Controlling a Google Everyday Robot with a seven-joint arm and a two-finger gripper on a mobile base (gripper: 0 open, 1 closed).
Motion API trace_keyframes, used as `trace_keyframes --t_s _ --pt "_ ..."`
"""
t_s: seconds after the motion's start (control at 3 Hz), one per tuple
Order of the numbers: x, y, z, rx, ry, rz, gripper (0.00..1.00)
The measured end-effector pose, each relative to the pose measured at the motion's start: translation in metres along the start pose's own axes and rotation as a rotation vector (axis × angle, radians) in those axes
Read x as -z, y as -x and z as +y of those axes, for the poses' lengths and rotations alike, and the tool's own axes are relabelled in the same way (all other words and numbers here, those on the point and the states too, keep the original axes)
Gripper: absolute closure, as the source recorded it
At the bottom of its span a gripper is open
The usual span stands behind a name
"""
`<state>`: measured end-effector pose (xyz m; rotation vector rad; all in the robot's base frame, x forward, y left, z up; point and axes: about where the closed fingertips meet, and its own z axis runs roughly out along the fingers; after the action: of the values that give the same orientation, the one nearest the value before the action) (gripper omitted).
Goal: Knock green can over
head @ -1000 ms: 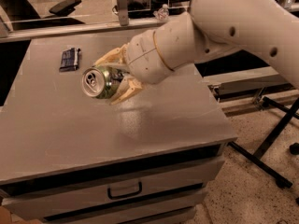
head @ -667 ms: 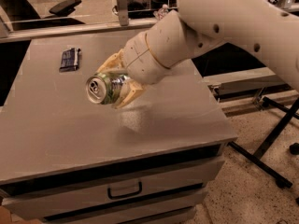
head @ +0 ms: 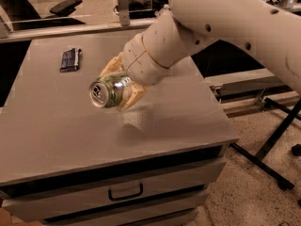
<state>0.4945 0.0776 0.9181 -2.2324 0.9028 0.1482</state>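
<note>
The green can [head: 109, 90] is tipped on its side, its silver top facing me, held above the grey table [head: 61, 126]. My gripper [head: 121, 84] is shut on the green can, with one tan finger above it and one finger [head: 133, 97] below it. The white arm reaches in from the upper right. The can's far end is hidden by the gripper.
A small dark packet [head: 70, 60] lies at the table's back left. The table has drawers with a handle [head: 125, 192] at its front. Black stand legs [head: 270, 149] are on the floor to the right. A chair [head: 65, 5] stands behind.
The gripper with the can has moved slightly toward me and lower, and the can has stayed tipped on its side in the grasp.
</note>
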Motion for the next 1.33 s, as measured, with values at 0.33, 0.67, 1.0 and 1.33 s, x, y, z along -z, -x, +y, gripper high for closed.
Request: trace_keyframes --t_s 0.33,0.67,1.0,1.33 --pt "0.0 -0.009 0.008 0.044 0.052 -0.008 1.0" --pt "0.015 -0.01 0.003 0.158 0.162 0.019 1.0" --pt "0.021 0.019 -0.014 0.261 0.295 0.046 1.0" --pt "0.022 0.036 -0.014 0.338 0.425 0.073 1.0"
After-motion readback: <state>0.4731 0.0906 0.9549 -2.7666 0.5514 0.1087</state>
